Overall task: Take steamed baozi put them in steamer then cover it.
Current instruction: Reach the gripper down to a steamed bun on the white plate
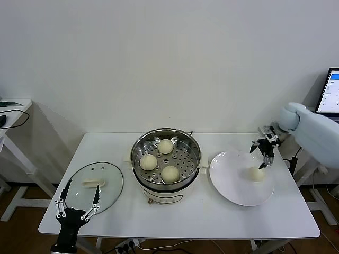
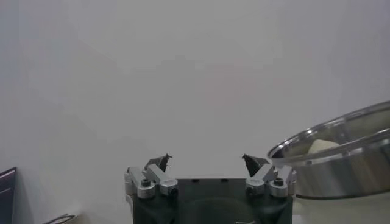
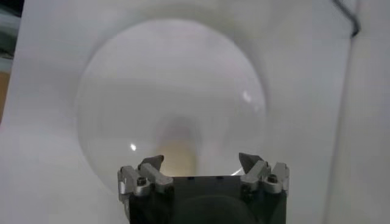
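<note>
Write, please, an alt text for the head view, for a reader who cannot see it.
On a white table, the steamer holds three steamed baozi, and the fourth lies on a white plate under the open right hand. The cover lies flat to the steamer's left, with the open left hand at its near edge.

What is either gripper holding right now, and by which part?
Nothing is held. The right gripper is open above the last baozi on the plate; the left gripper is open, empty.

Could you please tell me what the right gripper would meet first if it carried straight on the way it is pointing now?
Most likely the last bun on the white plate: the open right gripper points down at it from just above.
</note>
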`<state>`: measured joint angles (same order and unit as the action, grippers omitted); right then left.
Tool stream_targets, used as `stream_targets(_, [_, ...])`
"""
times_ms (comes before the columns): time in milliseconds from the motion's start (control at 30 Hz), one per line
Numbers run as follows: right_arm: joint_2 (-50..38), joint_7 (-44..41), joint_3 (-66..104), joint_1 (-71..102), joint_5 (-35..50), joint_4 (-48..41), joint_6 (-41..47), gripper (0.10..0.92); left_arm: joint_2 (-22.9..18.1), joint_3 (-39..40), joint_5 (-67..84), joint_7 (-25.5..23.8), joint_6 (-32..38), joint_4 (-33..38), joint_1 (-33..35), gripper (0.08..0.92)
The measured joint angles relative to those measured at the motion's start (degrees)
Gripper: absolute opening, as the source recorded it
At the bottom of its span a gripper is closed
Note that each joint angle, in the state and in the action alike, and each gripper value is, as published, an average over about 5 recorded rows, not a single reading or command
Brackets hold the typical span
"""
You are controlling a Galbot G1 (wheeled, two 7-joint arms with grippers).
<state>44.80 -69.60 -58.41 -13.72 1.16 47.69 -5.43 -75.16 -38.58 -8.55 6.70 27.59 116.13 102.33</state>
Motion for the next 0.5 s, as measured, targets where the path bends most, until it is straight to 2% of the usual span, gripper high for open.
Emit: stream_targets(500, [2.8,2.7,2.2,5.6,-2.8,-5.1,0.1,0.823,0.0,-0.2,-0.2,-0.1,0.4,-0.5,0.2,0.823])
